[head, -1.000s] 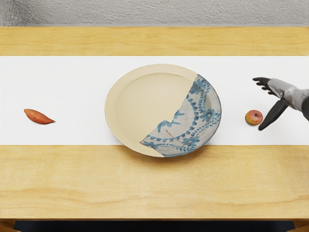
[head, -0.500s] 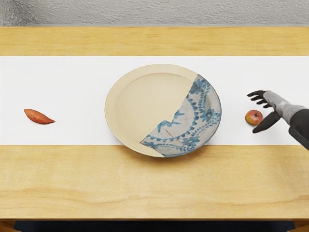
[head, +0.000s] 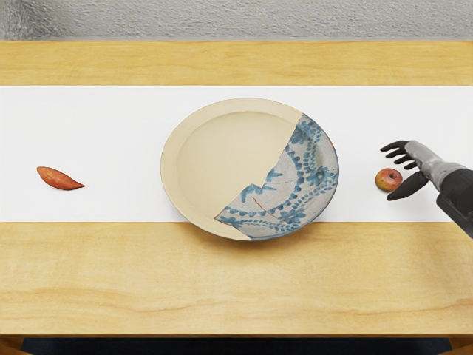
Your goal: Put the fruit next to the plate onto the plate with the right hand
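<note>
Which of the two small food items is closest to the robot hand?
The small round red-and-yellow fruit, beside the right hand; the elongated orange-red piece lies far left.

Looks like a home dining spot, rendered: wooden table (head: 236,281) under a white cloth (head: 111,140), painted plate (head: 310,159) left of the fingers (head: 408,189), rough grey wall (head: 222,18) beyond.

The table (head: 222,281) is smooth wood. A matt white cloth (head: 111,140) lies under the plate (head: 222,155), which looks like clay.

I see a red-yellow fruit (head: 388,180) beside my dark right hand (head: 408,168); beyond it, the cream plate (head: 222,151) is partly blue-patterned.
</note>
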